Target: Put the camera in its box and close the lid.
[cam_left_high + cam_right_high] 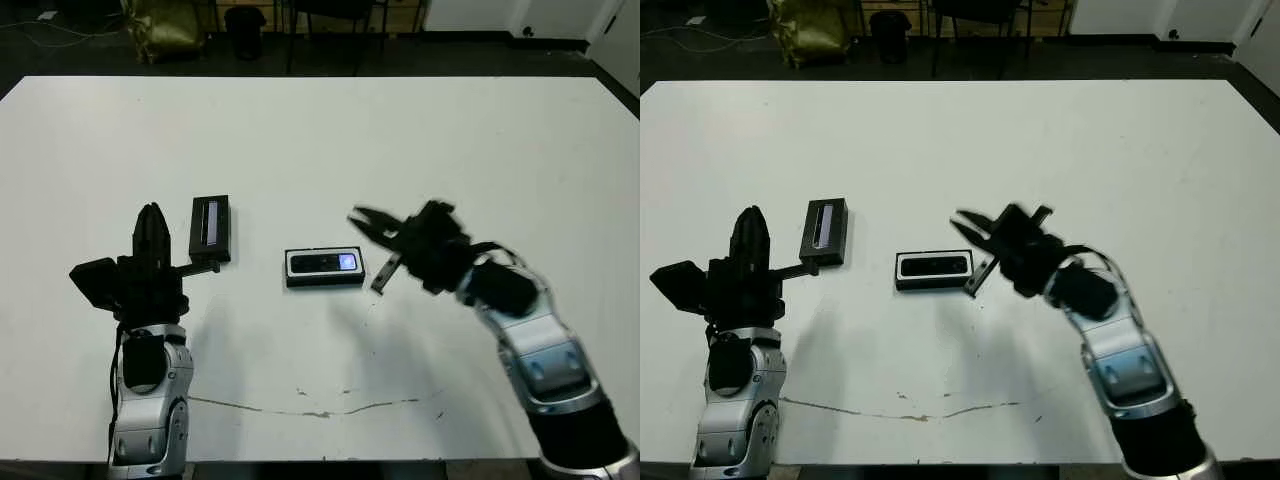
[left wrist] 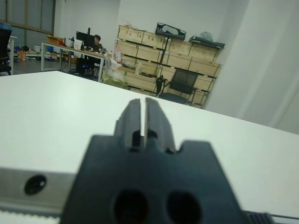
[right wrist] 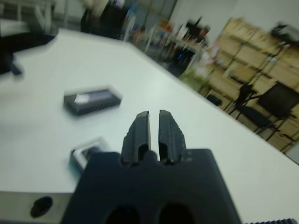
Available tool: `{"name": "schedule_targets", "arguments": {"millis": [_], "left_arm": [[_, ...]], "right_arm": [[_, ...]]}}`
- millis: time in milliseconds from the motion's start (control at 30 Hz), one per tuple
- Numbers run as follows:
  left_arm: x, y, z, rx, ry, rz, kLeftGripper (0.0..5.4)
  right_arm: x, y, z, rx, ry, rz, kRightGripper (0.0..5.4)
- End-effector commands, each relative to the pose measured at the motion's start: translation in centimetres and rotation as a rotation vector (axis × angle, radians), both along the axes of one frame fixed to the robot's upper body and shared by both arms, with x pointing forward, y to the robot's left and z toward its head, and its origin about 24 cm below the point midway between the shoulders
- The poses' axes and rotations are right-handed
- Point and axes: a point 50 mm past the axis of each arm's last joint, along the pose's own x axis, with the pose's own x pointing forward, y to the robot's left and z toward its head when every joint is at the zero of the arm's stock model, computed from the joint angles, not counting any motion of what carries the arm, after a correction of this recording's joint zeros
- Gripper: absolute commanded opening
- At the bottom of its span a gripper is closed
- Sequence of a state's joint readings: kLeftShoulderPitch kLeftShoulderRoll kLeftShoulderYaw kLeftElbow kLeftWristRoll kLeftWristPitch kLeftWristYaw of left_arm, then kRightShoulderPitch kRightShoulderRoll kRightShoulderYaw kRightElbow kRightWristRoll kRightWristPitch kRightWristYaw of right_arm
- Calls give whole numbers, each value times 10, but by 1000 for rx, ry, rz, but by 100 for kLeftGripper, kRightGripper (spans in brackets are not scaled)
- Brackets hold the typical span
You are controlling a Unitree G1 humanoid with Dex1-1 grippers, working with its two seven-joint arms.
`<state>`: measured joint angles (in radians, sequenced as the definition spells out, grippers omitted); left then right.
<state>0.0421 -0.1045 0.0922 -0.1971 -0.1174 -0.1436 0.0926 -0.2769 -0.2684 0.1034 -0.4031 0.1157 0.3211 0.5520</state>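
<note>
White surface (image 1: 420, 130), scuffed along its near edge. Your left tool (image 1: 150, 228) stands nearest, fingers pressed together, empty. Right tool (image 1: 372, 232) hangs just right of the box (image 1: 325, 267), fingers nearly closed, gripping nothing. The camera (image 1: 322, 264) already lies inside the box. The lid (image 1: 211, 223) rests farther back, just beside the left tool. Judge it light, stiff, slick; pinch it across the long edges.
</note>
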Motion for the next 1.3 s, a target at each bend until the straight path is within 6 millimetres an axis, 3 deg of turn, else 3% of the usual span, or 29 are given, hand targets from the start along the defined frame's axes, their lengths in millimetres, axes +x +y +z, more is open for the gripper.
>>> {"name": "schedule_targets", "arguments": {"millis": [33, 167, 333, 533, 967, 1067, 1300], "left_arm": [[-2, 3, -3, 26, 30, 9, 0], [-2, 4, -2, 25, 29, 7, 0], [-3, 3, -2, 33, 39, 9, 0], [-4, 3, -2, 50, 55, 12, 0], [-3, -6, -2, 137, 200, 32, 0], [-3, -8, 1, 189, 265, 30, 28], [1, -15, 11, 268, 323, -29, 190]], "right_arm": [[-1, -18, 0, 89, 12, -133, 2], [0, -34, -7, 136, 46, -266, 2], [-4, -48, -37, 178, 143, -344, 2], [-17, -50, -63, 229, 225, -399, 2], [-24, -41, -69, 255, 274, -427, 2], [-23, -38, -70, 261, 264, -401, 0], [-21, -32, -72, 259, 245, -375, 0]]}}
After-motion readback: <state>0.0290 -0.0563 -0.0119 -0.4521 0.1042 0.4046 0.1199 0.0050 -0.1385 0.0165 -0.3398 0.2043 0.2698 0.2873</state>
